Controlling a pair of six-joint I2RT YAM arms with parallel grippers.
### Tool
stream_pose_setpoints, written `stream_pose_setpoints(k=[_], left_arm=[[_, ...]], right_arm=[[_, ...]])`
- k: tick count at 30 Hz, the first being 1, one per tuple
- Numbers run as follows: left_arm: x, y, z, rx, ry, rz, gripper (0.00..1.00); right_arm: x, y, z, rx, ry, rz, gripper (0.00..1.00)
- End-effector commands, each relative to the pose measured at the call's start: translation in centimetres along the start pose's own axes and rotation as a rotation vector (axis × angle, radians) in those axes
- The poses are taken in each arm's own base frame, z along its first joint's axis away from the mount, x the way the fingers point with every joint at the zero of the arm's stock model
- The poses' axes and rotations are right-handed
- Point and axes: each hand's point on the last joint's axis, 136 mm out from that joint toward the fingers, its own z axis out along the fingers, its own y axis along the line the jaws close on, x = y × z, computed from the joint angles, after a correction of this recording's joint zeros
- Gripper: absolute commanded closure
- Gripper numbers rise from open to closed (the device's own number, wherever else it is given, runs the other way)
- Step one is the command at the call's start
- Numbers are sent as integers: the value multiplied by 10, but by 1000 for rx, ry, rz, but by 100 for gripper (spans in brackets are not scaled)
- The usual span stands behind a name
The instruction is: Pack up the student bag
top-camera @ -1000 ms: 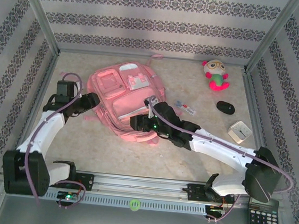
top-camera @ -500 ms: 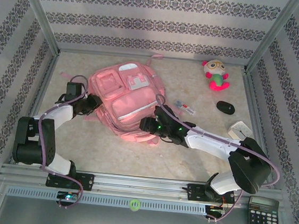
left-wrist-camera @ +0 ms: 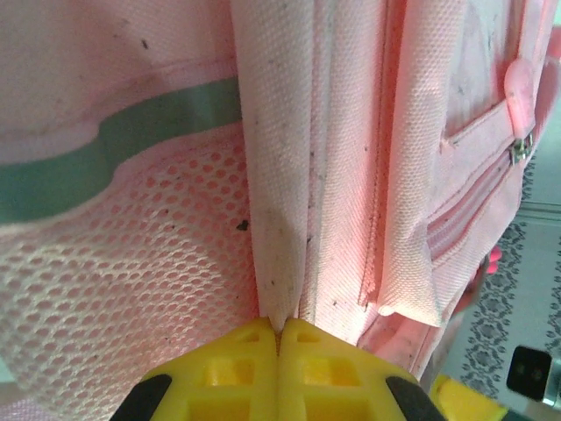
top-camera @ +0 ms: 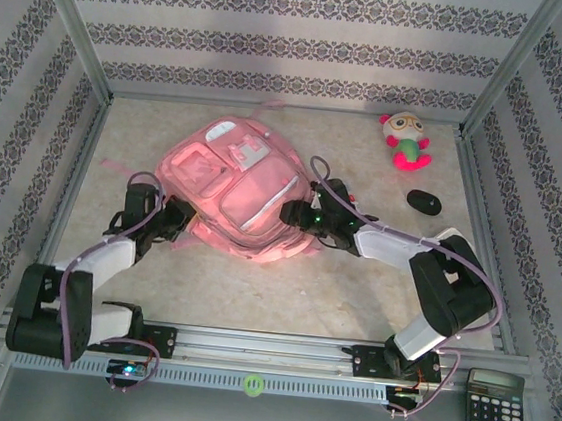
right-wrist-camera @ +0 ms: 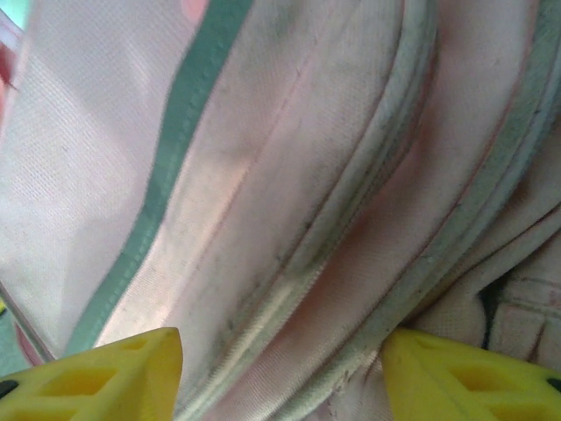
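Well, the student bag [top-camera: 238,191] looks soft and floppy, so I'd grab its seams. My left gripper [left-wrist-camera: 279,333] pinches a fold tight; my right gripper [right-wrist-camera: 280,355] sits partly open against it.

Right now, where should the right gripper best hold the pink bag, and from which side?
Probably the raised seam ridge on its right edge, from the right: the bag lies flat, its face offers no hold, and this ridge sits between the right gripper's fingers.
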Motion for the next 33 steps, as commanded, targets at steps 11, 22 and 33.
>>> stream_pose_setpoints(k=[11, 22, 33], left_arm=[[38, -24, -2, 224, 123, -120, 100], [48, -17, 3, 243, 171, -130, 100], [53, -12, 2, 224, 185, -102, 100]], right_arm=[[52, 139, -61, -226, -19, -120, 44], [77, 150, 35, -213, 30, 224, 44], [64, 137, 67, -213, 10, 205, 53]])
